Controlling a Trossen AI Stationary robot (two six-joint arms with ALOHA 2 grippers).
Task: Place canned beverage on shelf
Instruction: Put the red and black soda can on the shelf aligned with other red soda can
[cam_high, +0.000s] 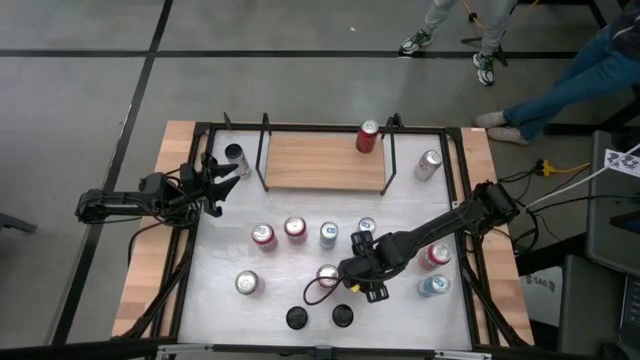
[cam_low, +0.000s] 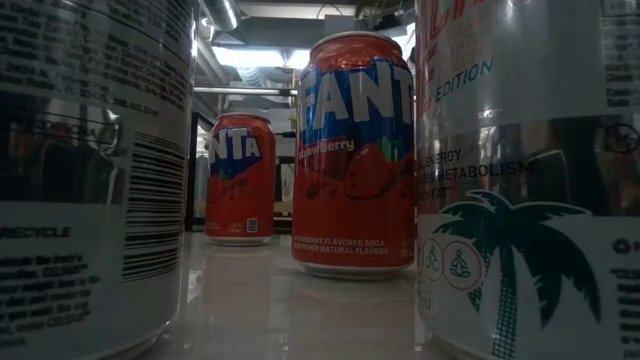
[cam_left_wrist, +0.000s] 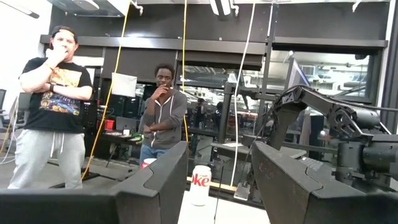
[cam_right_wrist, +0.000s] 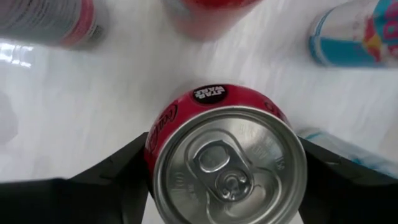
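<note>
The shelf (cam_high: 320, 165), a light-wood board with black rods at its ends, stands at the table's far middle. One red can (cam_high: 368, 137) stands upright on its right far corner. My right gripper (cam_high: 338, 274) is at the table's near middle, shut on a red cola can (cam_high: 328, 275) with a silver top (cam_right_wrist: 230, 168). My left gripper (cam_high: 224, 178) is open and empty at the table's left side, left of the shelf. Its fingers (cam_left_wrist: 155, 180) point level toward the right. My right gripper pinches the red cola can between its two fingers, one finger (cam_right_wrist: 118, 171) on each side of the can's red wall (cam_right_wrist: 154, 146), just below the rim. The fingers slant down from the table's right side. The can is upright, and its base seems to rest on the tabletop.
Several more cans stand between shelf and near edge: two red (cam_high: 263, 236) (cam_high: 295, 229), two blue-and-white (cam_high: 329, 234), one silver (cam_high: 247, 283), others at the right (cam_high: 433, 256). A silver can (cam_high: 428, 164) stands right of the shelf. People stand in the room beyond (cam_left_wrist: 53, 106).
</note>
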